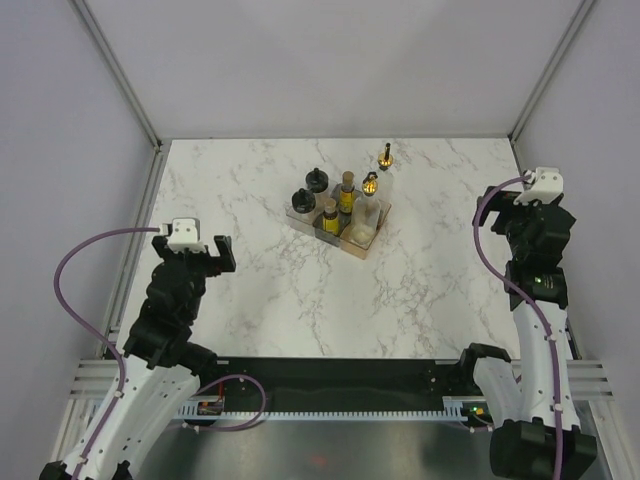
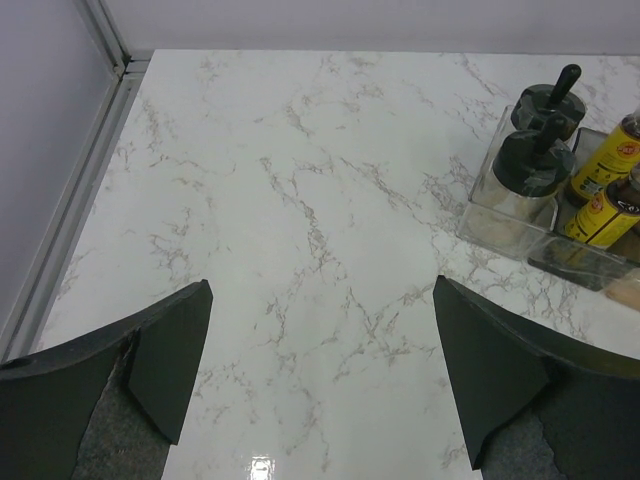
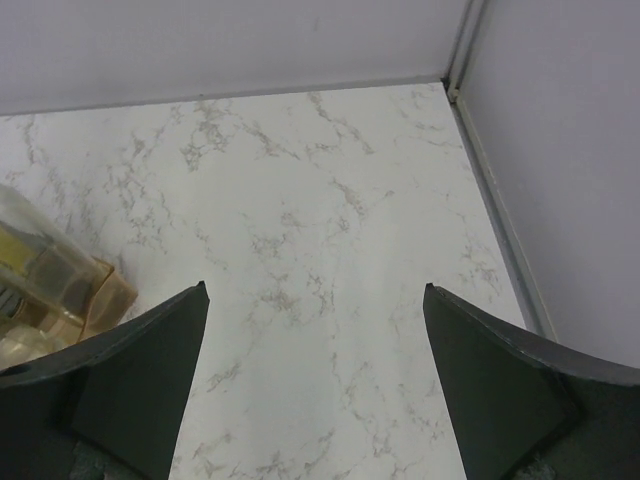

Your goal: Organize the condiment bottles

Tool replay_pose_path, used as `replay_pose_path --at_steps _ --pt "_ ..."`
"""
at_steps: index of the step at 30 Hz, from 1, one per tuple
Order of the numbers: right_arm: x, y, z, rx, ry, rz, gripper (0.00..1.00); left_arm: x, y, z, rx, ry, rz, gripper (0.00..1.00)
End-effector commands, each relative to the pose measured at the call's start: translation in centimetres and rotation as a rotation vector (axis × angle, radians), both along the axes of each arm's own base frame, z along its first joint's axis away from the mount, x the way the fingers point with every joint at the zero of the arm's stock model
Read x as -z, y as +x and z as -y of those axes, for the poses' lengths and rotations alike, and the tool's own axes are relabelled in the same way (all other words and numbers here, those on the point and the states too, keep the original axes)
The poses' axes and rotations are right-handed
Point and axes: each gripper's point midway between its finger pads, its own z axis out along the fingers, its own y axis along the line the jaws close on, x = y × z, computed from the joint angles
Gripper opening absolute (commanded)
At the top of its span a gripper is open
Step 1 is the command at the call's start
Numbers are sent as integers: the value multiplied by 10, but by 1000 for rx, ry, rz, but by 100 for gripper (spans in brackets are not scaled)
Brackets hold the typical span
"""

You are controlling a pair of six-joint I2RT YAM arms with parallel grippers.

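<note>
Left gripper [image 2: 320,283] and right gripper [image 3: 315,288], both spread wide and empty; compartment tray [image 1: 362,249] holding two amber yellow-labelled bottles [image 1: 346,197]; two gold-topped bottles [image 1: 385,157] upright inside it

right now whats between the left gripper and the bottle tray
Only bare marble table between the left gripper and the tray; the left wrist view shows it.

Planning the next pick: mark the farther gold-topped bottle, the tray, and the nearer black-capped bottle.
gold-topped bottle [image 1: 384,156]: top external view, gold pourer top.
tray [image 1: 362,250]: top external view, near corner rim.
black-capped bottle [image 2: 534,165]: left wrist view, black cap.
</note>
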Motion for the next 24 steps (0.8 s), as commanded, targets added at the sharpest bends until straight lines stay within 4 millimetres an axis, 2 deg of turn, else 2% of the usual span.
replay_pose_path --at_steps 1,4,7,20,24 --pt "-15 -7 32 224 61 78 98 -8 3 -2 -7 14 38 100" --pt "-14 -18 45 316 65 95 98 -8 3 -3 -10 13 40 100" --pt "-14 -23 49 355 80 110 98 -9 2 -3 -9 12 42 100" --pt "-15 -25 51 368 88 108 98 -7 3 1 9 10 38 100" --pt "-5 -22 49 351 76 84 98 -5 3 2 15 10 33 100"
